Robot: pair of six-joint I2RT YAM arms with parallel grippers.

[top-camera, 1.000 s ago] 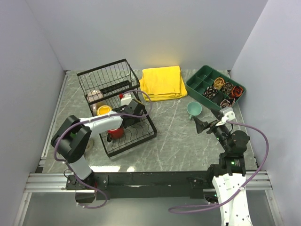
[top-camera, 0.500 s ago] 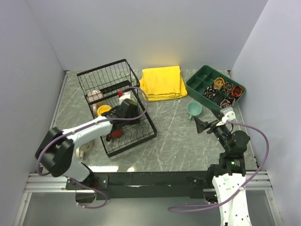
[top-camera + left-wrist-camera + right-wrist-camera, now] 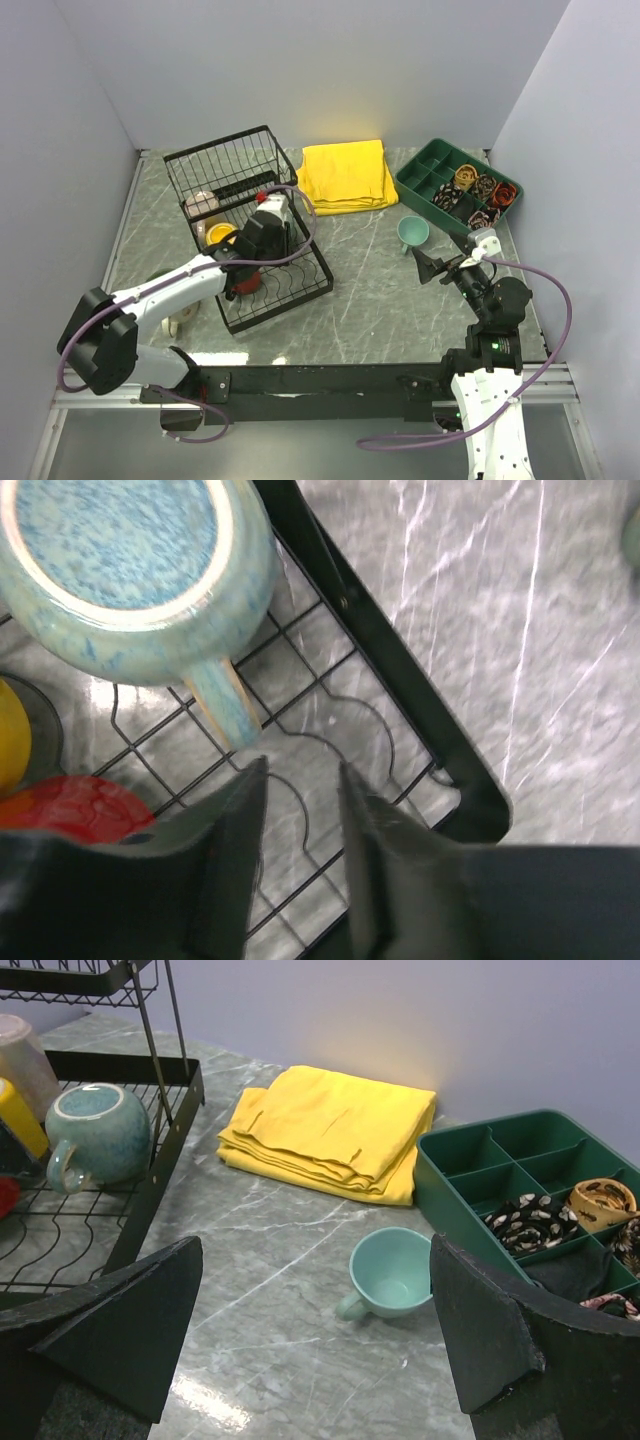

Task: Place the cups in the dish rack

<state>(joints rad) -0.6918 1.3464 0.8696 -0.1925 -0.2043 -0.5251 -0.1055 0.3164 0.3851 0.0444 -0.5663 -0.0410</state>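
Note:
The black wire dish rack [image 3: 300,285] stands at the left, with its tall basket [image 3: 225,165] behind. In it are a beige cup [image 3: 200,203], a yellow cup [image 3: 220,235] and a red cup [image 3: 245,283]. A speckled teal cup [image 3: 130,570] lies upside down on the rack tray, and also shows in the right wrist view [image 3: 95,1135]. My left gripper [image 3: 300,780] hovers over the tray just beside that cup's handle [image 3: 225,705], jaws slightly apart and empty. A plain teal cup [image 3: 392,1272] stands upright on the table [image 3: 412,232]. My right gripper [image 3: 315,1330] is wide open in front of it.
A folded yellow cloth [image 3: 345,175] lies at the back. A green divided tray [image 3: 440,175] with rolled items sits at the back right. A pale object [image 3: 178,318] lies left of the rack, partly hidden by my left arm.
My left arm's elbow has swung out to the left and lower. Its gripper has drawn back a little to the left over the rack. The right arm has not moved.

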